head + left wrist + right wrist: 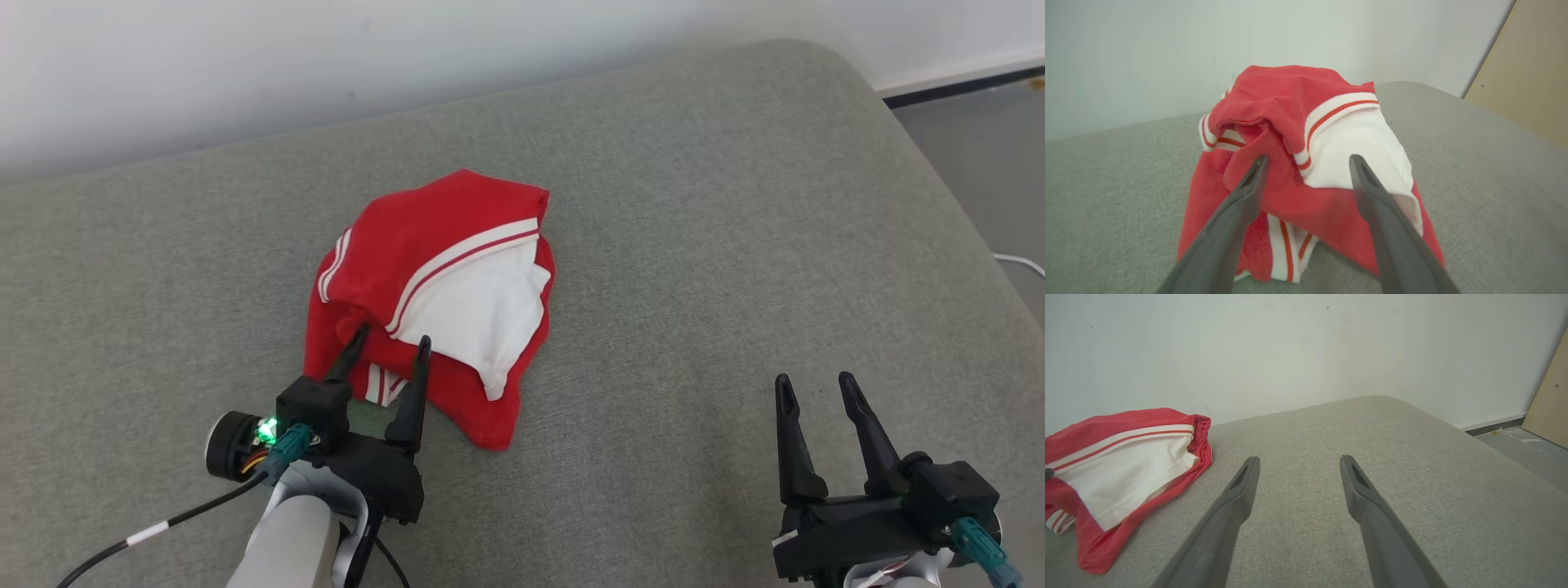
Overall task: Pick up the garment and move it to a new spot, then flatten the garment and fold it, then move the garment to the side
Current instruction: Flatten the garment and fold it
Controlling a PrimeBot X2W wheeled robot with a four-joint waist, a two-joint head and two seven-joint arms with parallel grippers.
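Head view: garment (433,302), red with a white panel and white striping, lies in a crumpled heap left of centre on the grey upholstered surface (694,245). Its longer run goes away from me, near hem to far bunched top. My left tool (392,336) is spread wide, tips over the heap's near edge. My right tool (815,379) is equally spread and sits well apart to the right, over bare fabric. Left arm is plainly the nearer one. Left wrist view: the garment (1290,98) is straight ahead of the left tool (1308,158), and the two fingers straddle a raised red fold with the white panel just beside the right-hand finger. Cannot tell whether the tips touch cloth yet. Nothing is pinched. Right wrist view: right tool (1299,458) open and holding nothing, pointing along bare surface (1331,424); the garment (1126,457) lies off to its left. Judgement: the pickup is not yet made. The move ahead hinges on closing the left tool on that fold directly in front.
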